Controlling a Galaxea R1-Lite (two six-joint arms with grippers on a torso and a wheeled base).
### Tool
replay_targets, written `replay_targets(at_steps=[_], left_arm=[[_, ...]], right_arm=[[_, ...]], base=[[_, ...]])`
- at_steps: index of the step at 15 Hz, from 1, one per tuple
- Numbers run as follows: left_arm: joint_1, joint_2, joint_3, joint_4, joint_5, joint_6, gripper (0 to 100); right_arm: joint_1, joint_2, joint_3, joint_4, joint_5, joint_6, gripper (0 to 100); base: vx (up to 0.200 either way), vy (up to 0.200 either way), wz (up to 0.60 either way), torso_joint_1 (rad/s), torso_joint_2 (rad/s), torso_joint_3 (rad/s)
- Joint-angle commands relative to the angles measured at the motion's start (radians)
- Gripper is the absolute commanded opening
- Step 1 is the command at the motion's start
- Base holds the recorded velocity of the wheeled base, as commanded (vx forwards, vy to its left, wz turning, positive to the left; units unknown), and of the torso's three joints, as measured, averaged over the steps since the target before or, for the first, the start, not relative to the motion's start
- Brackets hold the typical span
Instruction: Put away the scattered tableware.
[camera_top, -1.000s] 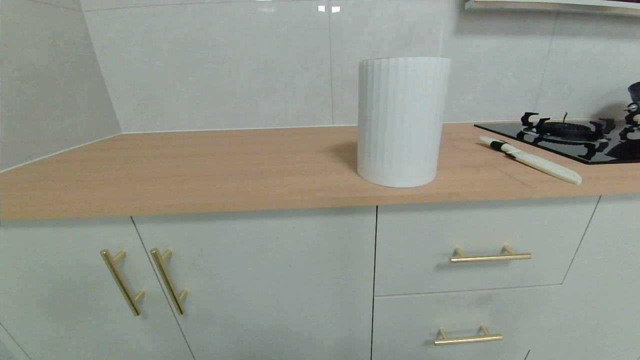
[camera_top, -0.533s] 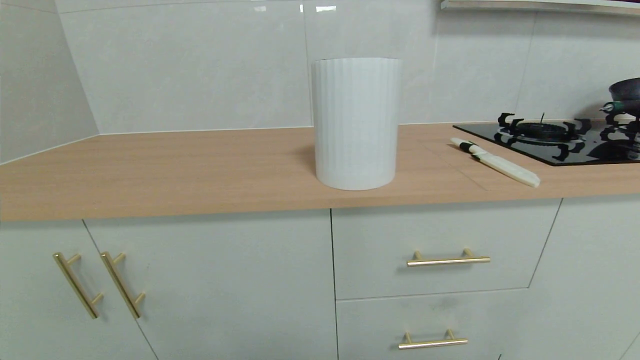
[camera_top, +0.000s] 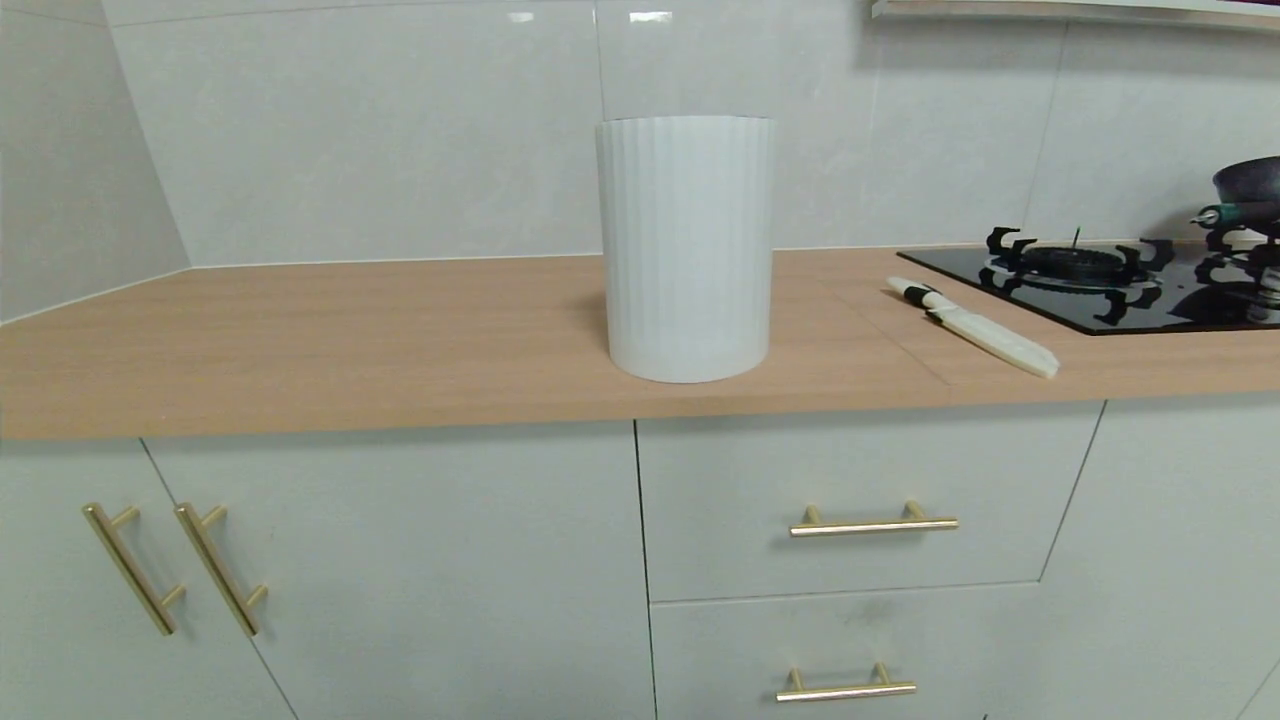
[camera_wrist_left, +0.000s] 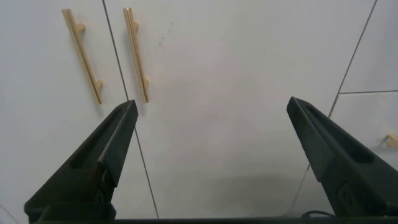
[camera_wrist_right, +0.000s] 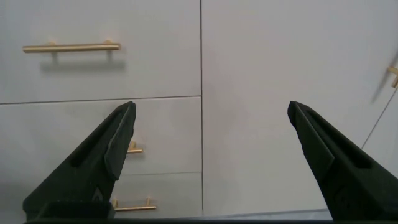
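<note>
A tall white ribbed holder (camera_top: 687, 245) stands on the wooden countertop (camera_top: 300, 340) near its front edge. To its right a knife (camera_top: 972, 326) with a cream blade and a white-and-black handle lies flat on the counter beside the stove. My left gripper (camera_wrist_left: 211, 109) is open, low in front of the white cabinet doors (camera_wrist_left: 205, 93). My right gripper (camera_wrist_right: 211, 112) is open too, facing the drawer fronts (camera_wrist_right: 99, 74) below the counter. Nothing is between either pair of fingers.
A black gas hob (camera_top: 1090, 275) with pan supports sits at the counter's right end, with a dark pan (camera_top: 1248, 185) at the far right. Below are cabinet doors with gold handles (camera_top: 215, 570) and drawers with gold bars (camera_top: 873, 522). Tiled walls close the back and left.
The head camera has swung right, so the whole scene has shifted left and more of the hob and the pan show. The holder and the knife have not moved on the counter.
</note>
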Motion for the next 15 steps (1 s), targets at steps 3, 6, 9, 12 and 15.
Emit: replay_targets(at_steps=[3,6,9,12,15], left_arm=[[0.001,0.0,0.0,0.001,0.0,-0.001,100],[0.001,0.0,0.0,0.0,0.0,-0.001,100],[0.001,0.0,0.0,0.0,0.0,-0.001,100],[0.001,0.0,0.0,0.0,0.0,-0.001,100],[0.001,0.0,0.0,0.0,0.0,-0.001,100]], right_arm=[[0.0,0.002,0.0,-0.001,0.0,0.0,100],[0.0,0.002,0.0,-0.001,-0.002,0.0,100],[0.0,0.002,0.0,-0.001,0.0,0.0,100],[0.0,0.002,0.0,-0.001,0.0,0.0,100],[0.0,0.002,0.0,-0.001,0.0,0.0,100]], base=[[0.2,0.0,0.0,-0.001,0.0,0.004],[0.067,0.0,0.0,0.002,0.0,0.001],[0.0,0.0,0.0,0.0,0.0,0.0],[0.0,0.0,0.0,0.0,0.0,0.0],[0.0,0.0,0.0,0.0,0.0,0.0]])
